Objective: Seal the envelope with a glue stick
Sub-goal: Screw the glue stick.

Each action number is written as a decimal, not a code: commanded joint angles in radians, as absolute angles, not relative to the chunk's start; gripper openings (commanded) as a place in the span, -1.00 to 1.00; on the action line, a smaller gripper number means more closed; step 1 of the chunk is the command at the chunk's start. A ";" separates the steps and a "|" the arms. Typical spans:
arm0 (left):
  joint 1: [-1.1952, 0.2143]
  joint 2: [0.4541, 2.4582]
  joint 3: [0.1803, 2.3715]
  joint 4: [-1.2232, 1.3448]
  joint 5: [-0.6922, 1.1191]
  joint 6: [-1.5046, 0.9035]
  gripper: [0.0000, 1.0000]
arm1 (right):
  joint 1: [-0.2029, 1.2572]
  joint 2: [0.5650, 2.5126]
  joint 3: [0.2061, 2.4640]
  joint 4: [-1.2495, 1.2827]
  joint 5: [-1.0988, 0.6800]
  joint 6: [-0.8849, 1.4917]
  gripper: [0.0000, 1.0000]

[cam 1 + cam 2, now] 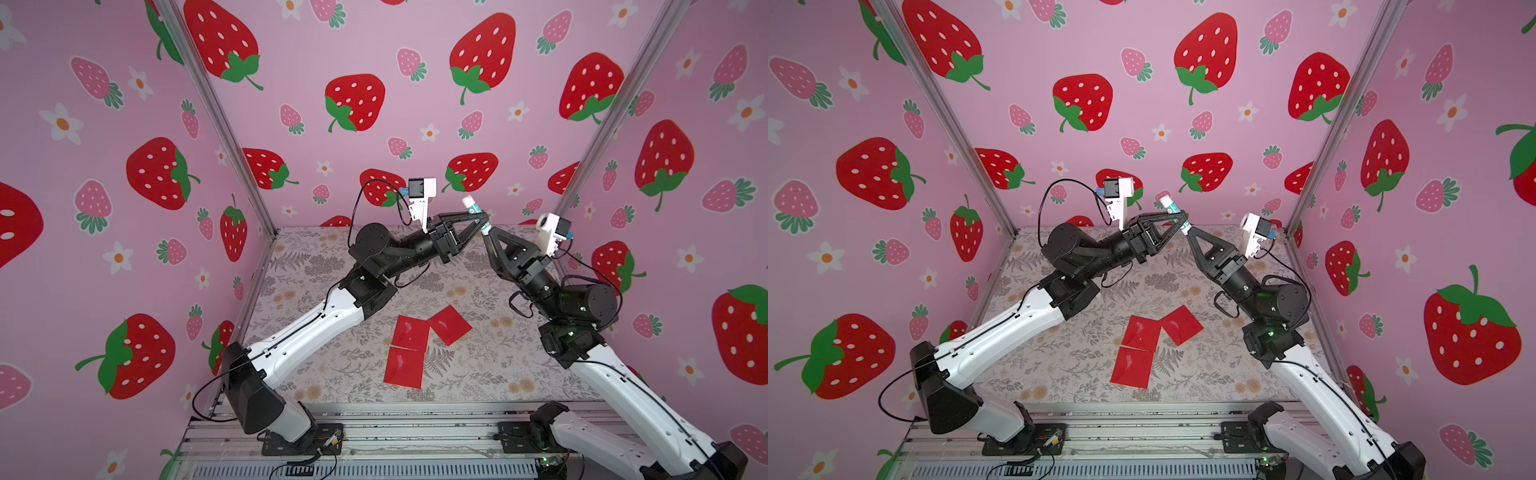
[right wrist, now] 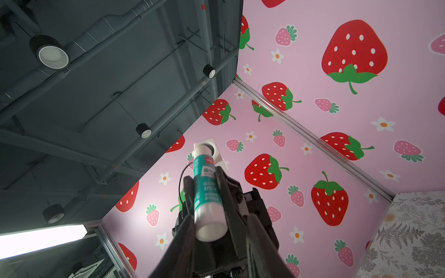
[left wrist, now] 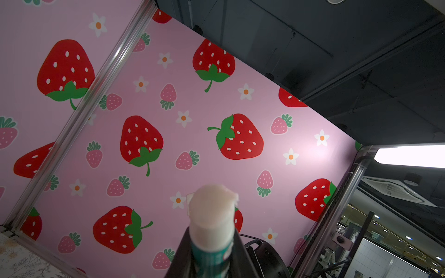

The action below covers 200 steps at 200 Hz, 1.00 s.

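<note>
The glue stick [image 1: 473, 208] is held tilted in the air over the back of the table, seen in both top views [image 1: 1172, 205]. My left gripper [image 1: 482, 216] is shut on its teal-labelled body [image 2: 204, 190]. In the left wrist view its pale, rough-edged upper end [image 3: 212, 211] sticks out past the fingers. My right gripper [image 1: 485, 232] comes up from below and is closing around the white lower end [image 2: 212, 231]. The red envelope [image 1: 405, 368] lies flat on the table below, its flap [image 1: 411, 332] folded open.
A second red envelope piece [image 1: 449, 324] lies slanted against the flap. The table has a grey floral cover [image 1: 478, 361]. Pink strawberry walls with metal corner posts [image 1: 224, 124] close in three sides. Both arms rise from a rail [image 1: 395, 428] at the front.
</note>
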<state>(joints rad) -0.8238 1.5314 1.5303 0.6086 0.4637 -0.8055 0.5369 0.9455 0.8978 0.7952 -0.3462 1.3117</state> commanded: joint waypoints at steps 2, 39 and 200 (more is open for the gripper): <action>-0.825 1.544 1.585 0.642 0.466 -0.803 -1.00 | 0.545 0.949 0.935 0.834 -0.364 1.312 -0.30; -0.827 1.549 1.582 0.641 0.459 -0.805 -1.00 | 0.548 0.961 0.949 0.836 -0.373 1.310 -0.36; -0.826 1.523 1.520 0.618 0.373 -0.870 -1.00 | 0.582 1.002 0.945 0.807 -0.350 -0.466 -0.91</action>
